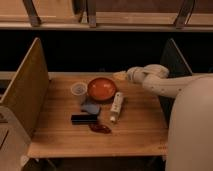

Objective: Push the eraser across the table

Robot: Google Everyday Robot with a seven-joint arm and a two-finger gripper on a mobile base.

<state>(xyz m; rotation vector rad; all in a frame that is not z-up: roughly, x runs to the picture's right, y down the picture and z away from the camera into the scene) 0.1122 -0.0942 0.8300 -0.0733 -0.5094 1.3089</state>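
Note:
The eraser (84, 119), a flat black bar, lies on the light wooden table (140, 127) left of centre, toward the front. It sits just below a blue-grey lump (90, 108). My gripper (122, 75) is at the end of the white arm (160, 82), which reaches in from the right. The gripper hovers near the table's back edge, just right of the orange bowl (102, 89), and is well apart from the eraser.
A clear cup (79, 91) stands left of the bowl. A white tube (116, 106) lies right of the lump. A dark red item (100, 128) lies in front of the eraser. Upright panels (27, 85) flank both sides of the table.

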